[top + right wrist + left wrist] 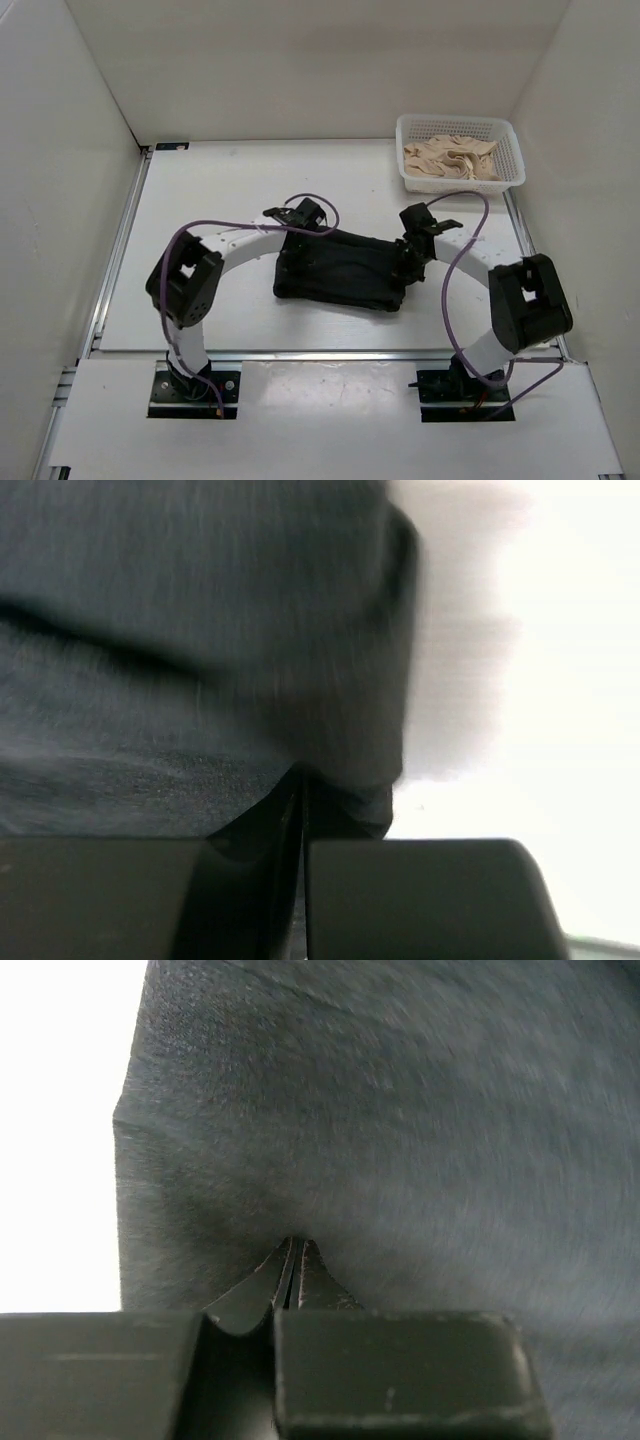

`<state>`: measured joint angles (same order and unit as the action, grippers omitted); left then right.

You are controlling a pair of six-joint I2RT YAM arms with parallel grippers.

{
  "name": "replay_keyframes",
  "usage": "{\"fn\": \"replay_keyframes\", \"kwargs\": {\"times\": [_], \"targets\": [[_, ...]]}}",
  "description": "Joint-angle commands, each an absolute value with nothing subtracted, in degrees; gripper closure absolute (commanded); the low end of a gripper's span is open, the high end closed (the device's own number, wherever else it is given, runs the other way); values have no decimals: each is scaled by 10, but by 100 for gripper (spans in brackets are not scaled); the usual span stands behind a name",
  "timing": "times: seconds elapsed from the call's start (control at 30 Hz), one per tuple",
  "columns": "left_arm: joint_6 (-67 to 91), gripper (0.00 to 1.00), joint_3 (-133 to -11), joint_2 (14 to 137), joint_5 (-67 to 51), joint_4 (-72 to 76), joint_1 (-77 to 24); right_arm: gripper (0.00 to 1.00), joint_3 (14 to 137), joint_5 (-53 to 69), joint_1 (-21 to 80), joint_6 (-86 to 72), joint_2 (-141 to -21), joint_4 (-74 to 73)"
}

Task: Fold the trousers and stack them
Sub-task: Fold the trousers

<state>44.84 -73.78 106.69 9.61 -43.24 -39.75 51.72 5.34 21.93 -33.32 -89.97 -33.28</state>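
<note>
Nearest in the top view, the two arm bases (195,385) are bolted at the near edge of the table (200,190). Beyond them the trousers (340,268) lie mid-table as a compact, folded black bundle. The left gripper (300,215) is set at the bundle's far left corner and the right gripper (415,245) at its right end. A basket (505,180) holding beige cloth (450,158) is seen at the far right.

From the left wrist, the left gripper (290,1255) is pressed together, and a pucker of the trousers (400,1110) is pinched at its tips.

From the right wrist, the right gripper (298,780) is likewise closed, apparently on the folded edge of the trousers (180,630), though blur hides detail.

The cloth is judged soft, limp and fairly heavy. Layers may slide apart, so hold is best taken across all of them at opposite edges.
</note>
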Motion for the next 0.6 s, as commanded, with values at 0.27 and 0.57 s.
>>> {"fn": "replay_keyframes", "kwargs": {"times": [0.27,0.57], "targets": [[434,90,-858,964,119,-510,-404,93,703,-87,243,-297,-871,-435],[407,88,-960,1179,113,-515,-399,92,722,-98,243,-279,-1056,-372]]}}
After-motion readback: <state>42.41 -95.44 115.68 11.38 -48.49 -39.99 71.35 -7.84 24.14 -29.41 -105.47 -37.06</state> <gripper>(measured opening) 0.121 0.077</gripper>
